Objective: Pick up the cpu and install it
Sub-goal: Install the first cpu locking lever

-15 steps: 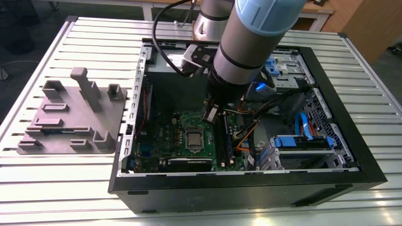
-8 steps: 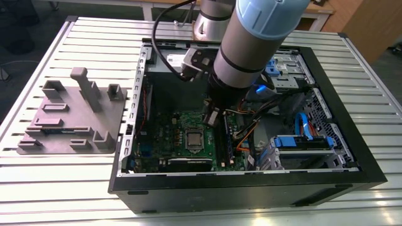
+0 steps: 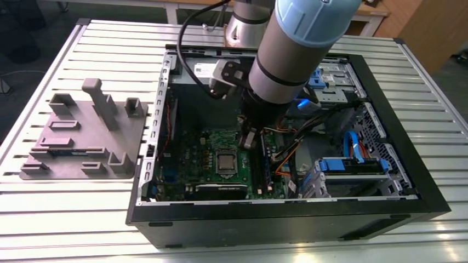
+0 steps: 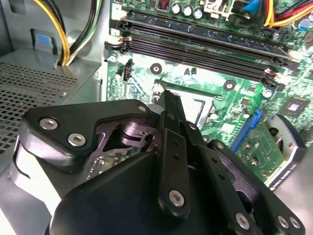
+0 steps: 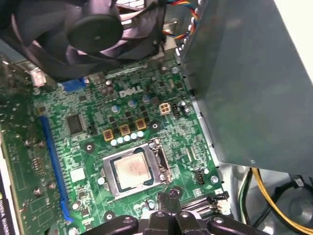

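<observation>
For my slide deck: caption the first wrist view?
Gripper poised beside the cpu seated in its motherboard socket.

Even soft light, mild blur

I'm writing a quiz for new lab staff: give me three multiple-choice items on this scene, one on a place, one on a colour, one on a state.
1. Where is the cpu?
A. In the socket on the motherboard
B. On the grey fixture outside the case
C. Clamped between the fingers

2. What colour is the long expansion slot near the socket?
A. Red
B. White
C. Blue

3. How does the computer case stand?
A. Upright with its side panel on
B. On its side, open face up
C. Upside down, closed

Answers:
1. A: the cpu lies flat in the socket frame on the motherboard.
2. C: the expansion slot is a bright blue strip.
3. B: the computer case lies on the table with its inside exposed from above.
</observation>
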`<action>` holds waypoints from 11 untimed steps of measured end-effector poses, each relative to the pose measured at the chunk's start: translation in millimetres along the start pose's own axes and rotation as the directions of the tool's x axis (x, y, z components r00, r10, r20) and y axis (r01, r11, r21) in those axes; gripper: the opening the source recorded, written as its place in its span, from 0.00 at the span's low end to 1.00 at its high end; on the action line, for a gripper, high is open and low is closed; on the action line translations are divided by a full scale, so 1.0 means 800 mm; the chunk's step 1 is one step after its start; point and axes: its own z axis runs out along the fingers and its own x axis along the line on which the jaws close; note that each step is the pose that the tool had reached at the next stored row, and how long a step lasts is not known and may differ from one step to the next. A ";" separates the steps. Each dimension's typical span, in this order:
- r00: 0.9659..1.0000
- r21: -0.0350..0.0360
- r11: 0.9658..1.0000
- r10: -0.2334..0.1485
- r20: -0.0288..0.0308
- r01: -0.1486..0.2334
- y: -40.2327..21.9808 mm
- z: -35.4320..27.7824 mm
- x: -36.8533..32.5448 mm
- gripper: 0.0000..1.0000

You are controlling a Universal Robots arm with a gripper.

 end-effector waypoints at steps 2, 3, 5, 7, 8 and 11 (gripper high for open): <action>1.000 0.001 1.000 -0.016 -0.009 0.016 0.0000 0.0006 0.0001 0.10; 1.000 0.002 1.000 -0.023 -0.013 0.023 -0.0001 0.0009 0.0001 0.10; 0.999 0.003 1.000 -0.031 -0.019 0.031 -0.0001 0.0012 0.0006 0.10; 0.999 0.005 0.999 -0.034 -0.019 0.034 -0.0002 0.0016 0.0038 0.10; 0.999 0.008 0.999 -0.035 -0.019 0.036 -0.0001 0.0022 0.0053 0.10; 0.999 0.015 0.999 -0.047 -0.018 0.047 -0.0001 0.0032 0.0082 0.10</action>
